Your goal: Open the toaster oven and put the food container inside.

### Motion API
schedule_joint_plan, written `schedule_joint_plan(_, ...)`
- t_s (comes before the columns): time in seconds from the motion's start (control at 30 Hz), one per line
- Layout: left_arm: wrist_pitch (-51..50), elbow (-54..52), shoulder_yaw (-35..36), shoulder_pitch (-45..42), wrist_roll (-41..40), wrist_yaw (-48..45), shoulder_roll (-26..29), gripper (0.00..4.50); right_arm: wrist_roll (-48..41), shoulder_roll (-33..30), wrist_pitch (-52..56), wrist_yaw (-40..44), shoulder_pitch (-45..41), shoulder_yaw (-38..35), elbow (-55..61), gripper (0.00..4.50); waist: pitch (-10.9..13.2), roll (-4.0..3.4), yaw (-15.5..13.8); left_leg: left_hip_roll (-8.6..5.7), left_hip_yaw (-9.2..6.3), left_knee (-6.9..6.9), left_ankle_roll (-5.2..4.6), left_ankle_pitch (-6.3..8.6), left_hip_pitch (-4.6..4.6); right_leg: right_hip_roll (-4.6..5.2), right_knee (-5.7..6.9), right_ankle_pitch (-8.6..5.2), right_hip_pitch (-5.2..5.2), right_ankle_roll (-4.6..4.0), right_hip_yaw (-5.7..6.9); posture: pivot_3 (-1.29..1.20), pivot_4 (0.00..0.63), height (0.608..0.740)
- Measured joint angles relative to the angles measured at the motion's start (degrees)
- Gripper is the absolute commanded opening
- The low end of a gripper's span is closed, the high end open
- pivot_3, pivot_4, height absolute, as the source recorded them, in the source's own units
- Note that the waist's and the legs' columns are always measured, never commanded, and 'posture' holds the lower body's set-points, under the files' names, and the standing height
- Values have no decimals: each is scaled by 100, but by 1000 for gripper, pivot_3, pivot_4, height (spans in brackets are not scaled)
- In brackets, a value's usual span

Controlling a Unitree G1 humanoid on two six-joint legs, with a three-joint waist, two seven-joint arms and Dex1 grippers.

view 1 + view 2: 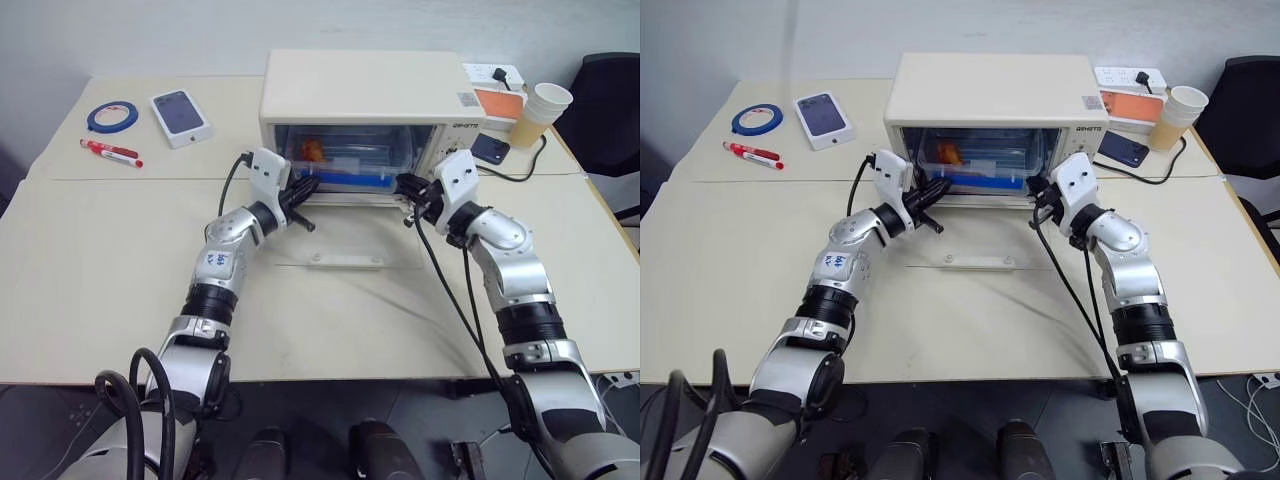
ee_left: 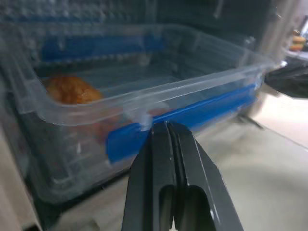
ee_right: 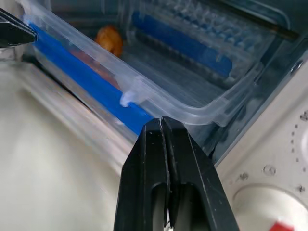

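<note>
- Blue tape roll (image 1: pixel 112 117), red marker (image 1: pixel 111 152) and white phone box (image 1: pixel 181 117) lie at the table's (image 1: pixel 90 290) far left.
- Left gripper (image 2: pixel 166 132), fingers pressed together, tip at the food container's (image 2: pixel 144 96) blue front clip (image 2: pixel 192 115).
- The container sits inside the toaster oven (image 1: pixel 365 95), whose glass door (image 1: pixel 345 235) lies flat open.
- Right gripper (image 3: pixel 162 126), fingers pressed together, meets the container's right front corner.
- Paper cup (image 1: pixel 540 113) stands far right.
</note>
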State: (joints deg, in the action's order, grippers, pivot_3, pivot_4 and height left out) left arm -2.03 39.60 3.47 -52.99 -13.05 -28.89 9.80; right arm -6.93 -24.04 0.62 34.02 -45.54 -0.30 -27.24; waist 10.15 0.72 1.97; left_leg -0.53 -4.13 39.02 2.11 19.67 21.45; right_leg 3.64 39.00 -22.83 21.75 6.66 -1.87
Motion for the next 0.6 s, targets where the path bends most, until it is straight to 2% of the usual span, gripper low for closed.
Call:
schedule_joint_plan(0.17,316,438,46,-221,21,133,-100,0,139,76,-388,-199,-614,-10,-975,34,0,0,25,0,3,-1,0,0,7,4,3,0,18,0,-1,0,150,740)
schedule_joint_plan(0.33,252,197,-4,-64,10,-252,27,0,108,60,-405,-79,-522,-12,-1005,34,0,-1,76,0,2,0,0,0,14,5,18,0,23,0,0,0,150,740)
schedule_joint_plan(0.5,-259,-776,-12,625,-166,-1040,573,0,-306,-235,232,400,456,-61,441,34,0,-1,127,2,1,-1,0,0,28,5,25,0,40,0,-2,0,150,740)
schedule_joint_plan(0.6,-605,-1641,8,1097,-521,-1718,1000,0,-681,-507,618,725,1210,-166,1642,34,-1,-2,128,2,-1,14,1,-1,72,5,47,0,84,0,-2,0,150,740)
